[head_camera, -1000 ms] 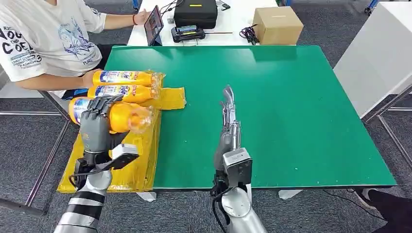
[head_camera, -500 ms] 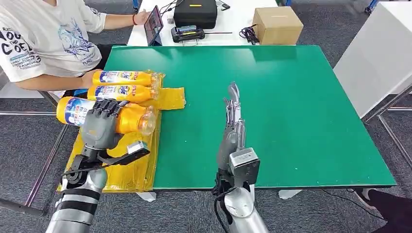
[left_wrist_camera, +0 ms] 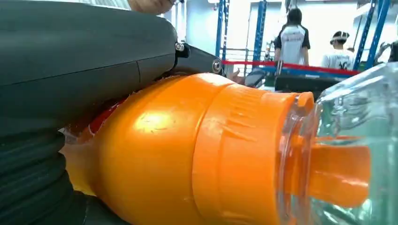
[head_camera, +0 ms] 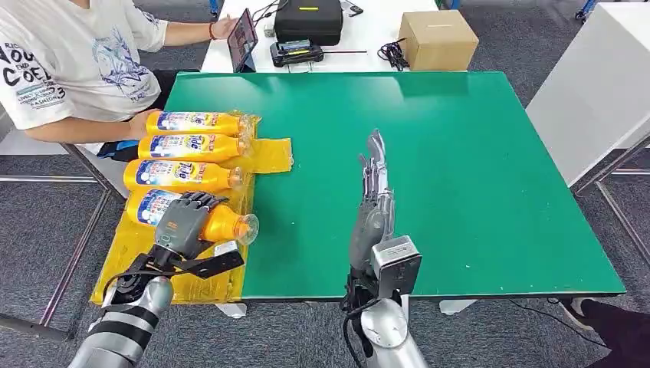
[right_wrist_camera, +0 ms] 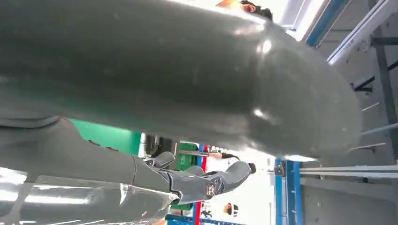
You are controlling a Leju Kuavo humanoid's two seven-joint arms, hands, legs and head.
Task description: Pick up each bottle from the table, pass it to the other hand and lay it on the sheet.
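The desk [head_camera: 460, 169] surface was plain green. The sheet [head_camera: 218, 268], at its 9 o'clock edge, was translucent yellow. Four bottles [head_camera: 188, 146] on it were orange-yellow with blue-and-white labels and clear caps. The left hand [head_camera: 182, 226] on the nearest bottle [head_camera: 218, 222] was dark grey; the right hand [head_camera: 374, 195] was silver-grey.

The head view is evenly and brightly lit from above, and only soft, short shadows are cast on the green table [head_camera: 475, 176]. It is sharp throughout. In the left wrist view the orange bottle [left_wrist_camera: 187, 154] is rendered soft by closeness, with a glare patch on its shoulder, and the background is overexposed. White highlights are seen on the right hand [right_wrist_camera: 187, 75], which is blurred.
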